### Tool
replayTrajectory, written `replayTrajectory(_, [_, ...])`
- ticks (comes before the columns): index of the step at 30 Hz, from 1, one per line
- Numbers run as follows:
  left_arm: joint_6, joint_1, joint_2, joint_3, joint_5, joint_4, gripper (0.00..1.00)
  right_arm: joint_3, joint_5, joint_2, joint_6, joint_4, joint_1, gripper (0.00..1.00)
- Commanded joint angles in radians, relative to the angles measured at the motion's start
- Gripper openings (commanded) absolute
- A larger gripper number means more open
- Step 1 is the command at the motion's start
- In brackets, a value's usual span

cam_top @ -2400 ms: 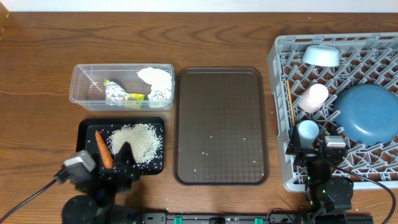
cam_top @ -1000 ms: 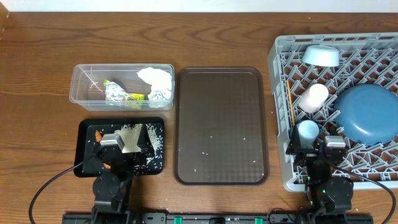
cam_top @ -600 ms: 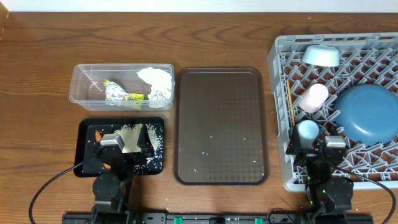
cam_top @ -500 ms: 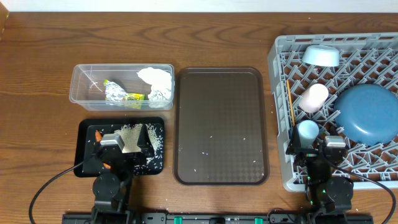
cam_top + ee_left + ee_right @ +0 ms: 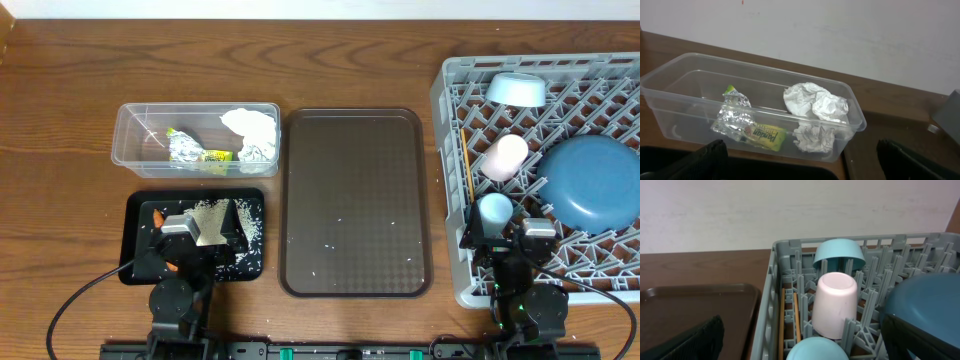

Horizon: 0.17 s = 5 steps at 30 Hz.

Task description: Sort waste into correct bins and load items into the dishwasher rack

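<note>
The clear tub (image 5: 130, 140) holds crumpled white paper (image 5: 250, 126) and a foil wrapper (image 5: 196, 150); the left wrist view shows the paper (image 5: 815, 102) and wrapper (image 5: 747, 129) too. In front of it, the black tray (image 5: 255, 262) carries rice grains (image 5: 212, 212) and a carrot (image 5: 158, 215) mostly hidden under my open left gripper (image 5: 197, 234), which holds nothing. The grey rack (image 5: 450, 200) holds a dark blue plate (image 5: 595, 185), pink cup (image 5: 505, 157), light blue cup (image 5: 494, 210), bowl (image 5: 517, 90) and chopsticks (image 5: 467, 170). My right gripper (image 5: 507, 234) hangs open and holds nothing over the rack's front edge.
A dark brown serving tray (image 5: 355, 200) with a few stray grains lies between the bins and the rack. The rack reaches the table's right edge. Both arm bases stand at the table's front edge, with a cable trailing left.
The left gripper moved from the tray's front left corner to sit squarely over the black tray, covering most of the carrot. It has been still for the last second. The right arm has not moved.
</note>
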Motion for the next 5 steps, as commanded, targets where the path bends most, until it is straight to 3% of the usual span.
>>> replayTrajectory(1, [0.013, 0.005, -0.006, -0.018, -0.003, -0.041, 0.98, -0.004, -0.004, -0.005, -0.013, -0.002, -0.029, 0.99])
replayTrajectory(5, [0.014, 0.005, -0.006, -0.018, -0.002, -0.041, 0.98, -0.004, -0.004, -0.005, -0.013, -0.002, -0.029, 0.99])
